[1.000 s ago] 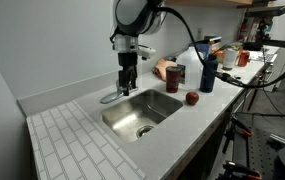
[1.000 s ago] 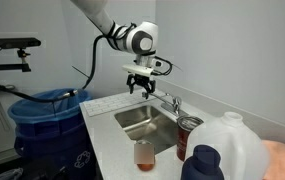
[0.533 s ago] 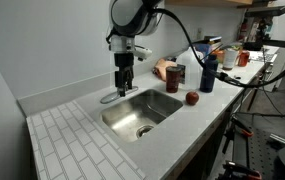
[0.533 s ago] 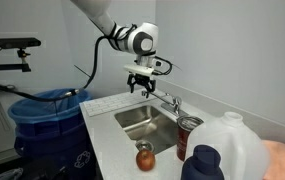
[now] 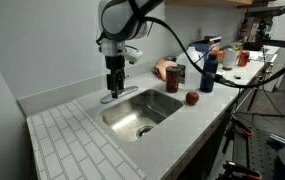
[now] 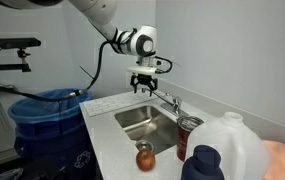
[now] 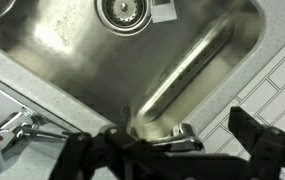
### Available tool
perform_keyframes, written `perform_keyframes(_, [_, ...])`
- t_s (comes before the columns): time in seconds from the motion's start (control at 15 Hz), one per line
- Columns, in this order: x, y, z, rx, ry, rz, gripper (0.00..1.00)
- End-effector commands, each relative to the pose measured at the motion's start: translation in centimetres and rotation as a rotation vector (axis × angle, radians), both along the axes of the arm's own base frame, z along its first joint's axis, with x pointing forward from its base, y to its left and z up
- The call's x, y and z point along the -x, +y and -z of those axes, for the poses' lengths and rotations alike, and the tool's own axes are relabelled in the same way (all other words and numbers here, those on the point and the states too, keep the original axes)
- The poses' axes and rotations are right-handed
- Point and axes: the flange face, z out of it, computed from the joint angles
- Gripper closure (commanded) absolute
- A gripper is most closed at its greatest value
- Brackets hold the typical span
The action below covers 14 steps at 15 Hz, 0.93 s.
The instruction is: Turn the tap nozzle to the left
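The gripper (image 5: 113, 84) is hanging fingers-down over the back edge of the bench (image 5: 67, 140). It is hovering right above the nozzle (image 5: 108, 98), which is lying low along the back rim of the sink (image 5: 142, 112). Its fingers (image 6: 135, 90) are standing wide apart, gripping nothing. In the wrist view they are showing as dark shapes spread across the bottom of the picture, with the steel basin and its drain (image 7: 122, 12) lying beyond them. Whether a fingertip is touching the nozzle, I cannot tell. An apple (image 5: 192, 98) is sitting on the bench just beside the sink, toward the front edge. A can (image 5: 175, 75) and a blue bottle (image 5: 208, 72) are standing near each other farther along the bench, closer to its back edge.
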Motion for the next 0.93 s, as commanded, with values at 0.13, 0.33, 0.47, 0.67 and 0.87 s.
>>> perform_keyframes(0.13, [-4.6, 1.3, -0.6, 0.057, -0.127, -0.061, 0.0])
perform_keyframes(0.33, [-5.7, 2.2, -0.5, 0.077, -0.161, -0.079, 0.0])
perform_keyframes(0.47, [-6.3, 2.8, -0.3, 0.073, -0.177, -0.081, 0.0])
perform_keyframes(0.67, [-7.2, 3.5, -0.3, 0.079, -0.213, -0.088, 0.0])
perform_keyframes(0.87, [-8.0, 3.7, -0.2, 0.088, -0.242, -0.092, 0.0])
